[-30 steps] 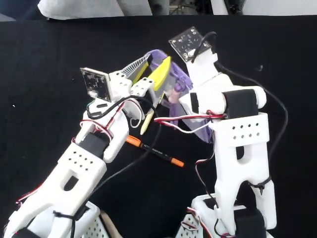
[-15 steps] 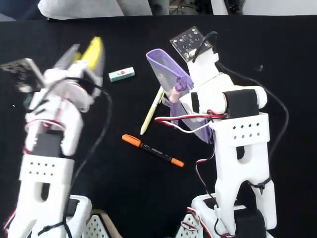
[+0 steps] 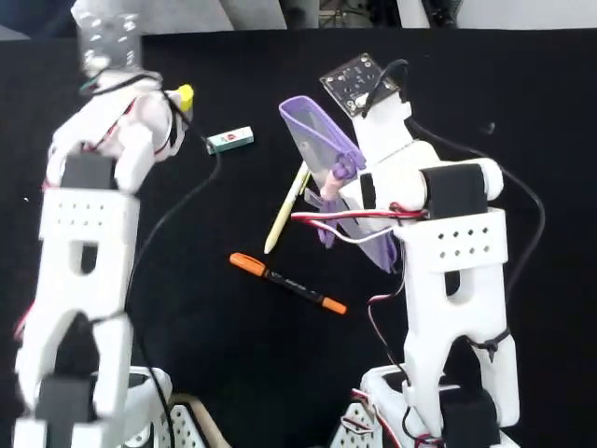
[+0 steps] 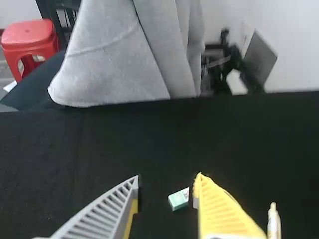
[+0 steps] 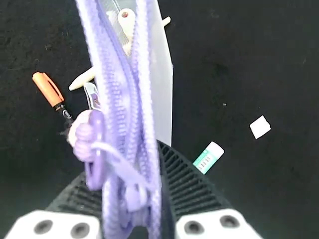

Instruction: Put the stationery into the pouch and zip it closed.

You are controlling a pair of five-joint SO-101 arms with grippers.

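My right gripper [image 3: 340, 182] is shut on the purple pouch [image 3: 317, 140], holding it upright on its edge with the zipper open. In the right wrist view the pouch [image 5: 134, 94] stands between the black fingers [image 5: 187, 186] of that gripper [image 5: 132, 149], a pale tube [image 5: 126, 19] showing inside. A yellow pen [image 3: 286, 210] lies partly under the pouch, and an orange marker [image 3: 287, 282] lies nearer the arms. A green-and-white eraser [image 3: 229, 140] rests to the left of the pouch. My left gripper [image 3: 177, 101] hangs high beside it, open and empty [image 4: 168, 180], the eraser [image 4: 178, 199] beyond its fingertips.
A small white scrap [image 5: 259, 126] lies on the black table [image 3: 522, 103] past the eraser [image 5: 208, 157]. A grey garment [image 4: 129, 50] hangs over the table's far edge. Loose cables [image 3: 345, 229] trail from the right arm across the pouch.
My left arm has swung away from the pouch to the far left, its gripper now by the eraser. The yellow pen lies on the table. The right arm barely moved.
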